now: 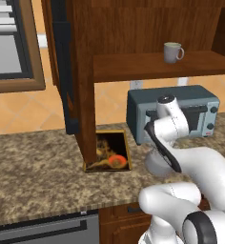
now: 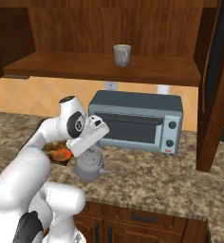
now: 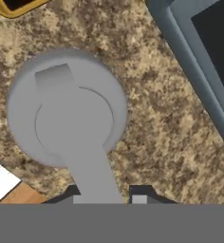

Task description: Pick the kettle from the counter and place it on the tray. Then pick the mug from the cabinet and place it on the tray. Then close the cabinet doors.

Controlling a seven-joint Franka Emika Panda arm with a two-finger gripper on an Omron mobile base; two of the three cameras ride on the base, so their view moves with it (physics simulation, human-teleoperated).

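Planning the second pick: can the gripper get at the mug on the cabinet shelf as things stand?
Probably not yet: the gripper is down at the kettle. The mug stands unobstructed on the open cabinet shelf.

The arm folds forward and down; its hand points straight down, fingers narrowly apart.

The arm hides part of the kettle; its handle hides the fingers' contact.

Grey kettle on speckled brown-and-beige counter. Dark tray, gold-brown rim, yellow and orange-red pattern. Pale grey-white mug on reddish-brown cabinet shelf. Blue-grey toaster oven.
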